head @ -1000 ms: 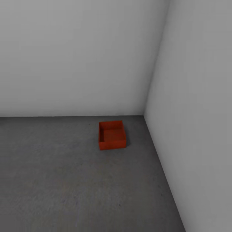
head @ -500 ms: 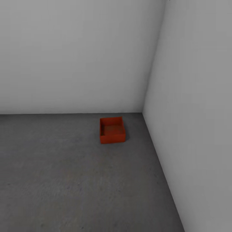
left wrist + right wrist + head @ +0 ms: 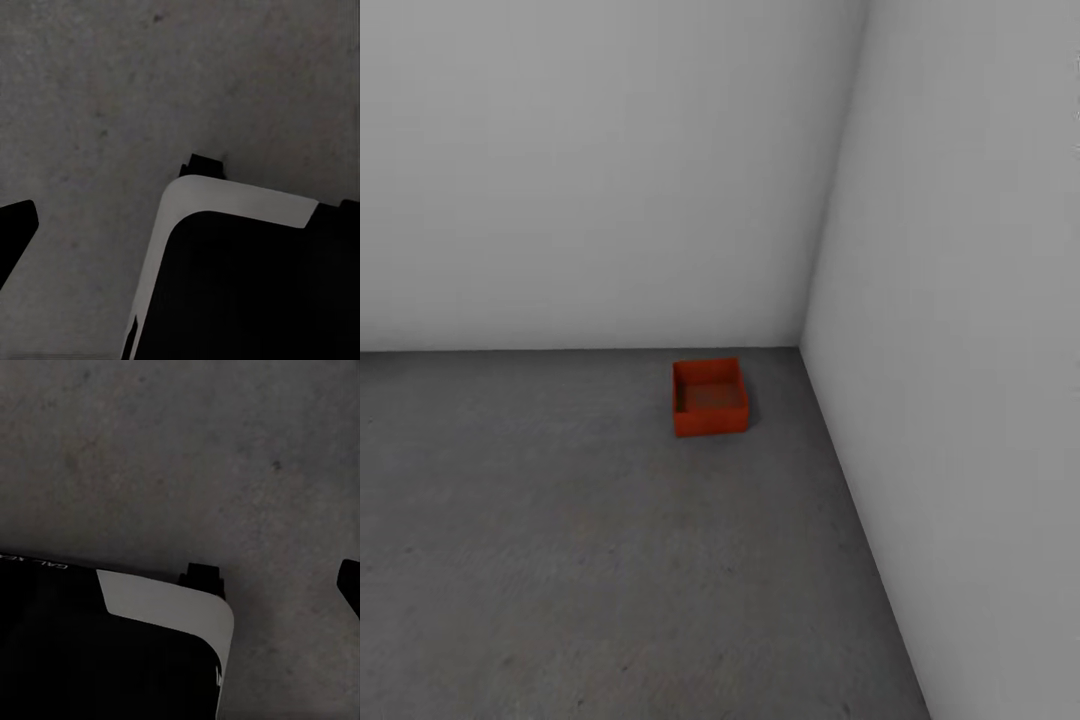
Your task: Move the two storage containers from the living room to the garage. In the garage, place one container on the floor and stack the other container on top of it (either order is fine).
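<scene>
One orange-red open-top storage container [image 3: 709, 397] sits empty and upright on the dark grey concrete floor [image 3: 560, 540] of the garage, close to the corner where two plain white walls meet. It is a good way ahead of me, near the centre in the head view. Each wrist view looks down at the concrete. A single dark fingertip [image 3: 15, 229] of the left gripper pokes in at one edge, and a single dark fingertip [image 3: 351, 581] of the right gripper at another. Nothing is held in what shows.
A white wall [image 3: 590, 170] closes the far side and another white wall [image 3: 970, 350] runs along the right. My own black base with its white rim [image 3: 225, 202] shows below the left wrist, and the white rim [image 3: 165, 604] below the right wrist.
The whole head view has shifted: the container now looks smaller and farther off, so the camera has backed away. The container keeps its place by the corner.
</scene>
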Controlling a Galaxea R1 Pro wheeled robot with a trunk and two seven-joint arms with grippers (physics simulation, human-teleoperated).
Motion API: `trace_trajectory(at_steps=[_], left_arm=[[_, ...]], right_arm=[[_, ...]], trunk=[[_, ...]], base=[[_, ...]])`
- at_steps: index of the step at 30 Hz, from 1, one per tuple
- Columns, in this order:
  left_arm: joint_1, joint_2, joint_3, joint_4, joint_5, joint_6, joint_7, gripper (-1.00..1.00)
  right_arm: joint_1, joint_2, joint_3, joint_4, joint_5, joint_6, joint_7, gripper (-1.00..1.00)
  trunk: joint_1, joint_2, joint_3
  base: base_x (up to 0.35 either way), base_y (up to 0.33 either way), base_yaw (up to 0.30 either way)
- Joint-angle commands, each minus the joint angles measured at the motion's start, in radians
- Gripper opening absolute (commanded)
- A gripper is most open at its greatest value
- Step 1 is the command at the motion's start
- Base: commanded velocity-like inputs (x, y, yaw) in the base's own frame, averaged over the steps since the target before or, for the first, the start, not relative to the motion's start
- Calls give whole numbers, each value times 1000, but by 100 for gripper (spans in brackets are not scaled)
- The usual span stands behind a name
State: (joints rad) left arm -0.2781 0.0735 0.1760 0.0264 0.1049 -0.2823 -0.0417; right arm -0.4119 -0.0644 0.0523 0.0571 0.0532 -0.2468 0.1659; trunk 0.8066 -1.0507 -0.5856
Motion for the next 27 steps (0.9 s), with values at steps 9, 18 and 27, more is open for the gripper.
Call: trace_trajectory(at_steps=[9,18,27], left_arm=[[-1,0,1,3,10,-3,-5,100],[-1,-1,0,3,10,-2,-6,100],[-1,-1,1,3,10,-1,-6,100]], right_arm=[[-2,0,4,4,5,-8,0,100],[-2,0,4,4,5,-8,0,100],[-1,-1,4,10,5,-9,-2,100]], trunk=[[-4,7,17],[-4,7,32],[-4,7,46]], base=[[-1,0,0],[0,0,0],[0,0,0]])
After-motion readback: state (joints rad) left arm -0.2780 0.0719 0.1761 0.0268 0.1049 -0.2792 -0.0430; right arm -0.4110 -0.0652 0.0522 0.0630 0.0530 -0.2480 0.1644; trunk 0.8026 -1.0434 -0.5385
